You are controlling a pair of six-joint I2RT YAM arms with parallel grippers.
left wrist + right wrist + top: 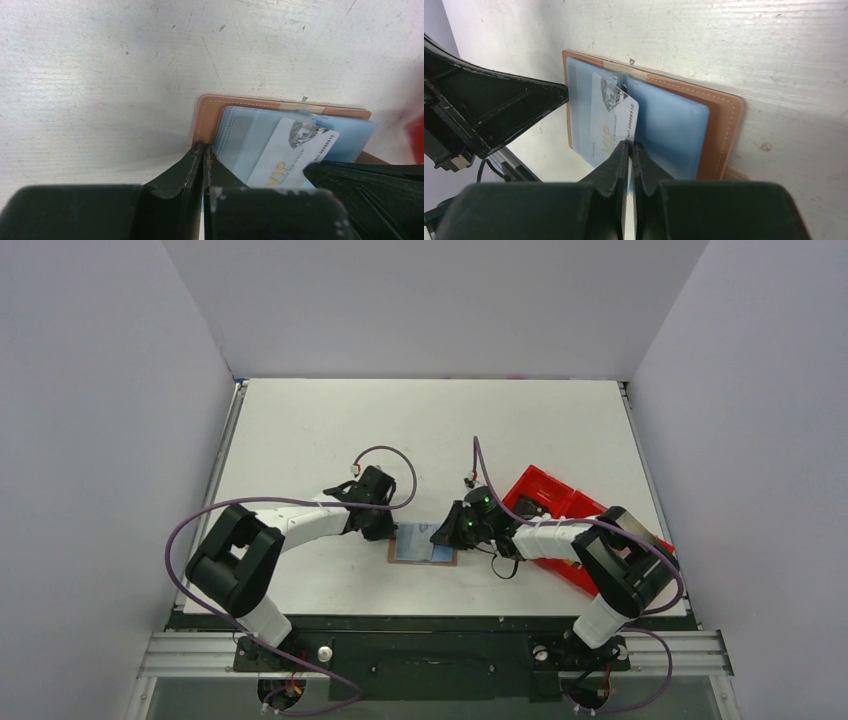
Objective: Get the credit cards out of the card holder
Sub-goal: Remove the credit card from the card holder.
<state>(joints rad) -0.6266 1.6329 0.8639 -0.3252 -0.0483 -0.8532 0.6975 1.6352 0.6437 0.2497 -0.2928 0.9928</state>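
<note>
White walls (420, 300) close in a pale, scuffed table (300, 440), and the card holder (423, 544) lies opened flat on it near the front edge, between the two arms. Its brown leather is face down and its light blue inner panels face up. The left claw (388, 532) sits at the holder's left edge with its fingers (192, 165) pressed together and the tips against the rim of the leather and the blue sleeves; I cannot tell whether any of that edge is nipped between them. The right claw (441, 536) comes in from the other side, and its fingers (616, 160) are closed on the long right edge of a white card (611, 117). That card carries gold VIP lettering and a diamond picture, and it lies slanted, partly out of the middle sleeve. A small brown strap tab (736, 174) pokes out from under the holder's right side. Behind the right arm a red tray (545, 502) rests on the table, near the holder but apart from it.
</note>
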